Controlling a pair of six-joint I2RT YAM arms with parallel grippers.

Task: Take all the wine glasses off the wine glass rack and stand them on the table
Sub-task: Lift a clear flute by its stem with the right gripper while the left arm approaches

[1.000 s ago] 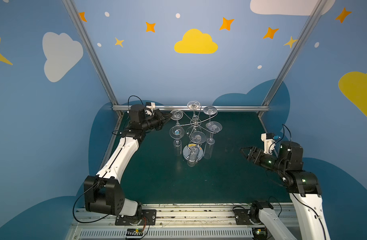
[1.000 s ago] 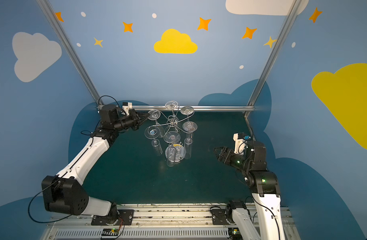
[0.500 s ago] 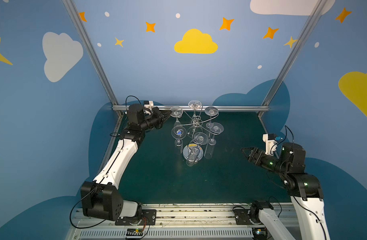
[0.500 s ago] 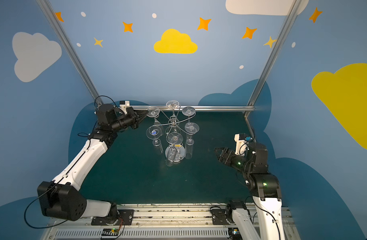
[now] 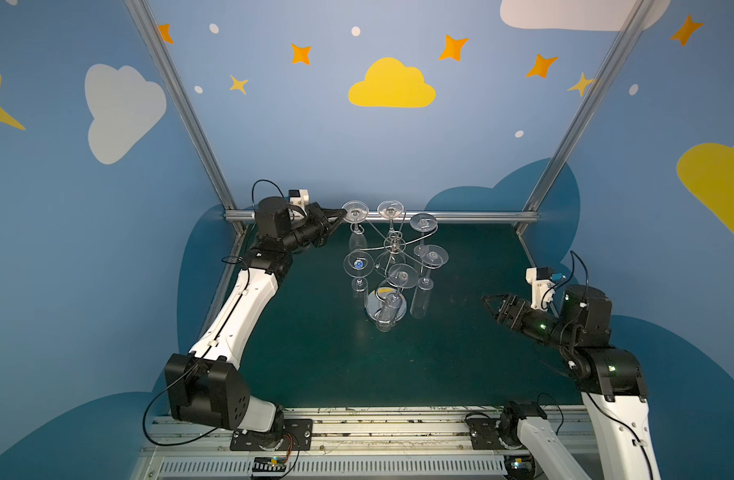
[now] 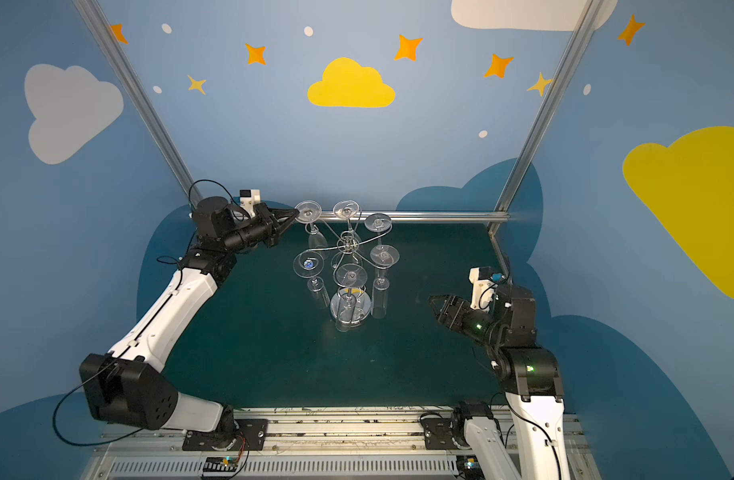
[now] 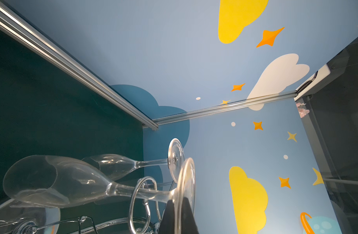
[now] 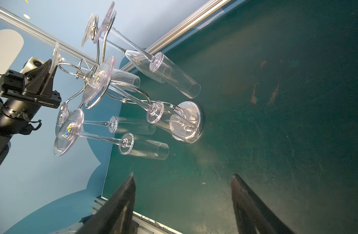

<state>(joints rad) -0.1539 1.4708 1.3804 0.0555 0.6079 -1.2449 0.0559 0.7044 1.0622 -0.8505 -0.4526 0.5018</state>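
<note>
Care is what this step needs. Your left gripper [image 5: 341, 213] is pinched shut on the thin edge of the round foot of the wine glass [image 7: 82, 182], up at the back left of the wine glass rack [image 5: 393, 248]. The glass hangs upside down there, with its stem inside 1 curled wire loop [image 7: 131, 204] of the rack, so it is not off yet. I think the job is near its start: the grip is made and the pull-out comes next. Slide the glass out through the open side of the loop, not straight up, or the bowl may catch on the wire. Go slowly, because you only hold a thin, slippery rim and the long bowl hangs below it; a quick tug could make it twist or slip. Mind the 5 other glasses [image 5: 358, 264]; the neighbour glass [image 5: 390, 209] is close to yours, and a bump could set them swinging. Watch that the rack does not tip on the green table [image 5: 315, 353] as you pull. Your right gripper [image 5: 488, 301] hovers with its jaws wide apart and nothing in them, well away on the right. You could bring it near to steady the bowl once the glass is free.
</note>
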